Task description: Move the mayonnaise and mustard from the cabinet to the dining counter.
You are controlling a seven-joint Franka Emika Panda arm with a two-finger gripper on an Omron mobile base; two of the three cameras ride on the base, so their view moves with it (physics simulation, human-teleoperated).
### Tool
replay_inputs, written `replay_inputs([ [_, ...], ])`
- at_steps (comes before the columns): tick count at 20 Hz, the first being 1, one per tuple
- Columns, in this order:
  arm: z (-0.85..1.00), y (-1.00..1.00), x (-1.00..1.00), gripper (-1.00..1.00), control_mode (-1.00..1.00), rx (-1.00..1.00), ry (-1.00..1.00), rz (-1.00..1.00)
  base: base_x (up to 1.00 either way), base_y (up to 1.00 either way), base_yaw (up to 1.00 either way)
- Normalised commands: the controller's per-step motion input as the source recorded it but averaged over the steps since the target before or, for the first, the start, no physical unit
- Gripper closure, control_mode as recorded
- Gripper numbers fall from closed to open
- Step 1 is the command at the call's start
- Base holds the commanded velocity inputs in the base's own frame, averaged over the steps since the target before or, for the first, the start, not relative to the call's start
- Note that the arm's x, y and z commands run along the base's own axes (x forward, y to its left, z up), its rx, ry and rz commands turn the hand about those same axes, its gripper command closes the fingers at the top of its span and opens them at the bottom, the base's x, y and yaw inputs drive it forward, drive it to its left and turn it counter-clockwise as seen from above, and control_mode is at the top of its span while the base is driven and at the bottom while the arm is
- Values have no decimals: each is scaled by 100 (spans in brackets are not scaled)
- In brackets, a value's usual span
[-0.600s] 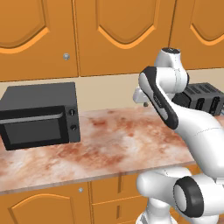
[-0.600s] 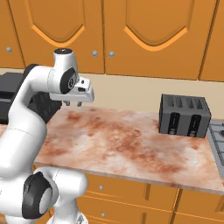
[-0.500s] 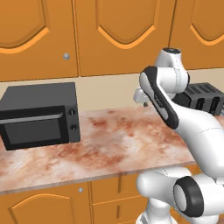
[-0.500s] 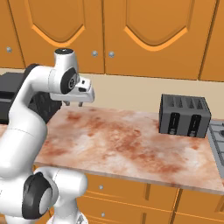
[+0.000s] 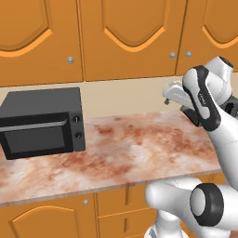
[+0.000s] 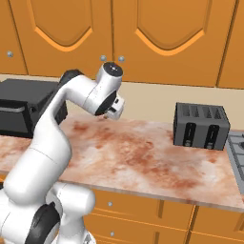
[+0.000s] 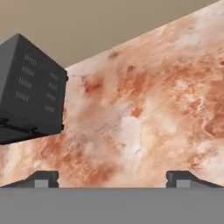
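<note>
Nearest the base, the front edge of the marbled wall counter (image 5: 139,153) runs above closed orange base cabinets (image 6: 143,209). The stone top has broad bare room across its middle. A black microwave (image 5: 42,121) sits at the left end, a black toaster (image 6: 201,125) toward the right, and a stove edge (image 6: 237,150) shows at the far right. The white arm rises from the base, bends at the elbow and carries the tool (image 7: 113,177) above the counter, tilted down toward the stone and the microwave's side. Its 2 fingertips (image 7: 43,178) stand wide apart with nothing between them. Behind runs a beige backsplash (image 5: 121,95). Farthest, the cabinet (image 5: 125,37) hangs with its arched doors shut, so the mayonnaise and mustard cannot be seen.
</note>
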Motion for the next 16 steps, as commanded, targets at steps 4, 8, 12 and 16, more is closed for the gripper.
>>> replay_inputs([
  [4, 33, -5, 0, -100, -100, 7, -26, -30, 0, 0, 0],
  [8, 44, -1, 0, -100, -100, 0, -18, -25, 0, 0, 0],
  [12, 52, -23, 0, -100, -100, 0, -11, -22, 0, 0, 0],
  [16, 53, -38, 0, -100, -100, 0, -7, -12, 0, 0, 0],
])
